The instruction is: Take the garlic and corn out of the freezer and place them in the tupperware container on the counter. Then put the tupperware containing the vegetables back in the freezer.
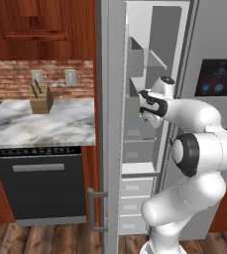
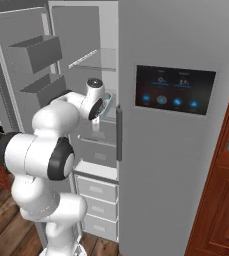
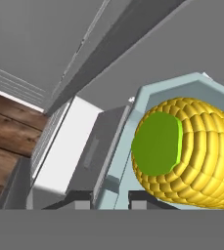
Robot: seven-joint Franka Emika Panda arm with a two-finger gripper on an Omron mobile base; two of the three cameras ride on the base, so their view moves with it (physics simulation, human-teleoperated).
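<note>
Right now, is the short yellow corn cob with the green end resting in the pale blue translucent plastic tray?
Touching, it seems. In the hand view the corn cob lies inside the pale blue tray, whose rim wraps around it with no visible gap.

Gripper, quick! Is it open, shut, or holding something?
Gripper: closed, fingers pinching the rim of the tupperware container, with the corn lying inside it.

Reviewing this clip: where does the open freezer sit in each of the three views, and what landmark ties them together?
Left base view: the freezer is the tall open compartment at centre, right of the counter.
Right base view: it stands open at upper left, behind the arm.
Hand view: its grey walls cover the top.
Shared landmark: the wooden floor, at the foot of the freezer in all three.
</note>
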